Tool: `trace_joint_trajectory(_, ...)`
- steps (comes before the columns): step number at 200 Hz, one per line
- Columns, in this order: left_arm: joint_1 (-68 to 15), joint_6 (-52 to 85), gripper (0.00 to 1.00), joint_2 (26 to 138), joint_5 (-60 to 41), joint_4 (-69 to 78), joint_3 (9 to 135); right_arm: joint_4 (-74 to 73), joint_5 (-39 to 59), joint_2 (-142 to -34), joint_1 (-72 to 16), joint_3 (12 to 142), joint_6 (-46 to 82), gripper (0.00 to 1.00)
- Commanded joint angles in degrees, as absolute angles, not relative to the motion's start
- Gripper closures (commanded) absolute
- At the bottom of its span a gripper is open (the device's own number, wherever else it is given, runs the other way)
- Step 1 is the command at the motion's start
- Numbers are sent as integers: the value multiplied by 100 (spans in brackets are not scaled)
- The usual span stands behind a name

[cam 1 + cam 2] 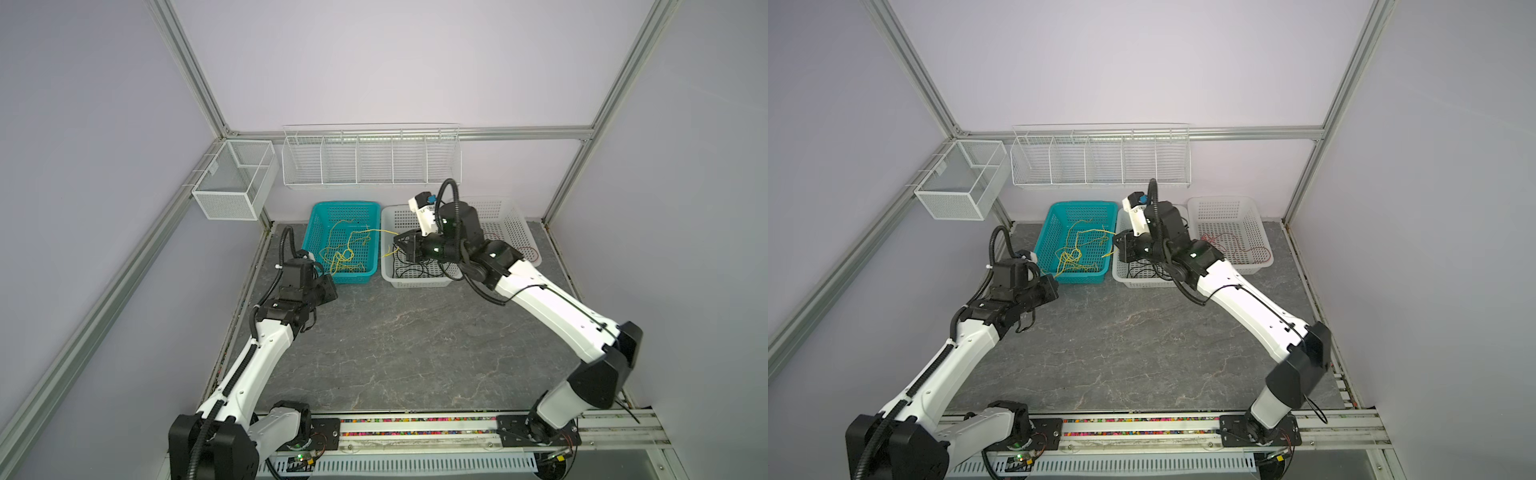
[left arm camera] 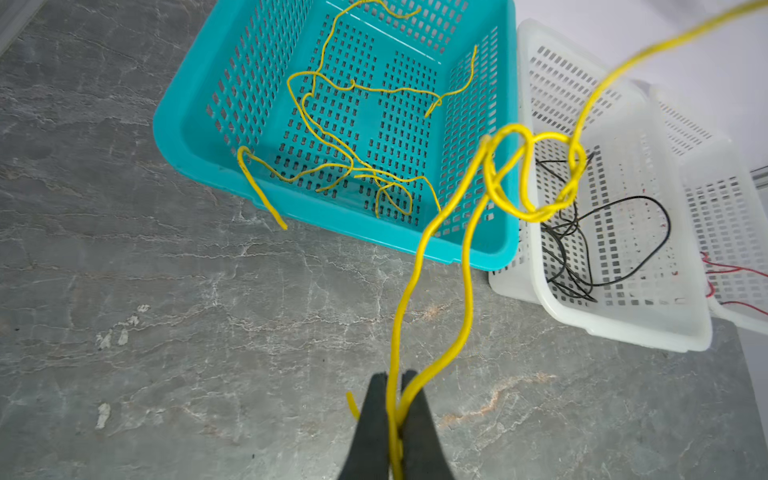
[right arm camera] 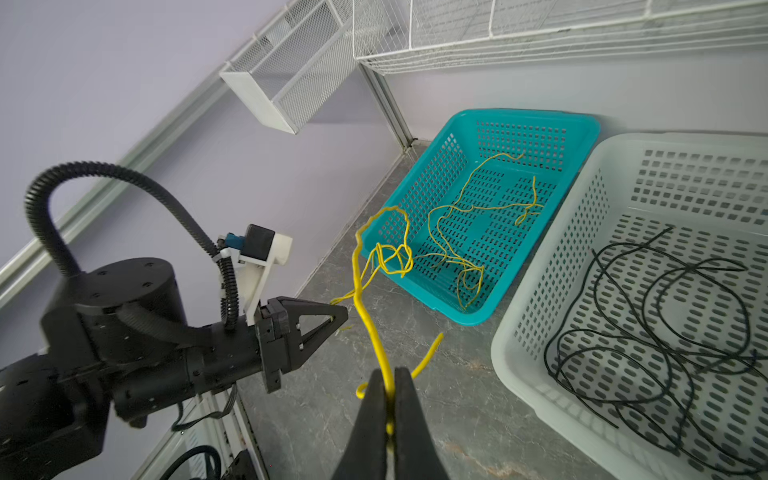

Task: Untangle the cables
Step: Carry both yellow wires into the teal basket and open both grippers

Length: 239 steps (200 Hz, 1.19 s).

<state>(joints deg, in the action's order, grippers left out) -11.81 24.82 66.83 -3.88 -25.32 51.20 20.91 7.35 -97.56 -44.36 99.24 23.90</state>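
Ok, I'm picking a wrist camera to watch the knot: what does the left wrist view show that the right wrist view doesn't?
Left wrist only: the left gripper shut on a yellow cable, and red cables in the farther basket. Right wrist only: the right gripper shut on yellow cable too, the left gripper seen side-on, the wall racks. Both: the knot, much closer in the left wrist view, the teal basket, and the white basket holding black cables.

Left fingers pressed together; right fingers likewise; both arms extended.
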Motion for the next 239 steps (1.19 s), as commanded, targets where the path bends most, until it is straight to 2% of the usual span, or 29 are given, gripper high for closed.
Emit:
trace_joint_trajectory(1, -1128, 2322, 100, 7080, -416, -2170, 5569, 2345, 529, -10383, -4595, 10488, 2039, 94)
trace_joint_trajectory(50, -1081, 2111, 100, 8173, -132, -1779, 6258, 2818, 62, -11936, -4607, 12035, 1745, 93)
trace_joint_trajectory(81, -1074, 1842, 91, 8792, 82, -1719, 6776, 3024, -138, -12617, -4598, 12776, 1672, 93)
trace_joint_trajectory(90, -1072, 1762, 83, 8923, 155, -1773, 6926, 3030, -187, -12741, -4590, 12895, 1661, 93)
trace_joint_trajectory(105, -1072, 1633, 58, 9032, 254, -1851, 7118, 3076, -250, -12948, -4562, 13132, 1690, 93)
trace_joint_trajectory(117, -1072, 1638, 47, 8994, 353, -2022, 7267, 3081, -317, -13086, -4544, 13288, 1705, 93)
trace_joint_trajectory(131, -1072, 1728, 37, 8733, 453, -1991, 7240, 3091, -343, -13282, -4503, 13503, 1758, 93)
trace_joint_trajectory(141, -1072, 1784, 34, 8462, 458, -1830, 7072, 3173, -319, -13462, -4470, 13739, 1813, 93)
trace_joint_trajectory(162, -1072, 1975, 30, 7731, 512, -1512, 6626, 3252, -115, -13898, -4445, 14263, 1889, 93)
trace_joint_trajectory(213, -1072, 2191, 26, 5914, 650, -2150, 5762, 3419, -128, -14702, -4435, 15002, 2003, 91)
trace_joint_trajectory(220, -1072, 2189, 26, 5694, 695, -2295, 5664, 3436, -187, -14758, -4438, 15001, 2009, 89)
trace_joint_trajectory(239, -1072, 2180, 25, 5214, 691, -2678, 5471, 3512, -186, -14870, -4434, 15024, 1981, 72)
